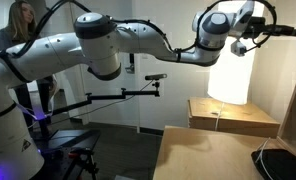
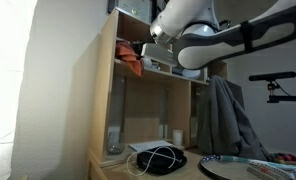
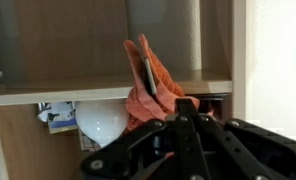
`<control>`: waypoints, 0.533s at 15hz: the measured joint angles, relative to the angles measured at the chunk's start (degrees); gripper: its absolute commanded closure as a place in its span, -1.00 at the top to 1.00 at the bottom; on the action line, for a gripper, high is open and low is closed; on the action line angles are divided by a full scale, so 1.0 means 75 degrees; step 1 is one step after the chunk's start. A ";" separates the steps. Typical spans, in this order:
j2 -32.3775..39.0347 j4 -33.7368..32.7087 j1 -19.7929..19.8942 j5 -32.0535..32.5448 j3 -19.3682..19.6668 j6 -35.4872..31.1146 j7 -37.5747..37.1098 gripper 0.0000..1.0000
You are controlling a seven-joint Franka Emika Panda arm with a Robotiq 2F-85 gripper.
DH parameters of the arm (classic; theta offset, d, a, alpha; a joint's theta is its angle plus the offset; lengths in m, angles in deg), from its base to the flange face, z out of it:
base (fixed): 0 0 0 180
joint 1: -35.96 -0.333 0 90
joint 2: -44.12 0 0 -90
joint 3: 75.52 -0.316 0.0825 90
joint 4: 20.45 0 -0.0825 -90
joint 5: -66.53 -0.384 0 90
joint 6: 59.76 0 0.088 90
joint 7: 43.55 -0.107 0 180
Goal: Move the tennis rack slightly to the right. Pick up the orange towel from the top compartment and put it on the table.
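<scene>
The soft, creased orange towel (image 3: 148,75), bunched in the top compartment at twelve o'clock of the gripper (image 3: 176,108), is pinched between closed jaws, yet only a thin fold may be caught, so it could be dropped or snagged on the smooth wooden shelf board (image 3: 78,93).

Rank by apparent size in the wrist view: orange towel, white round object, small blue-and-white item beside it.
1. orange towel: largest, but it is nearest the camera, so that is partly closeness.
2. white round object: its right edge is hidden by the towel.
3. blue-and-white item: clearly smallest.
</scene>
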 measured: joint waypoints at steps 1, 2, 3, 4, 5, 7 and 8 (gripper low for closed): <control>0.0006 -0.0039 -0.0013 0.0000 0.0000 -0.0015 0.0000 -0.97; 0.0013 -0.0071 -0.0031 0.0000 0.0000 -0.0045 0.0000 -0.96; 0.0023 -0.0103 -0.0055 0.0000 0.0001 -0.0061 0.0000 -0.98; 0.0041 -0.0141 -0.0081 0.0000 0.0001 -0.0084 0.0000 -0.96; 0.0068 -0.0181 -0.0107 0.0000 0.0001 -0.0097 0.0000 -0.97; 0.0136 -0.0231 -0.0171 0.0000 0.0001 -0.0124 0.0001 -0.98; 0.0174 -0.0248 -0.0198 0.0000 0.0000 -0.0124 0.0001 -0.91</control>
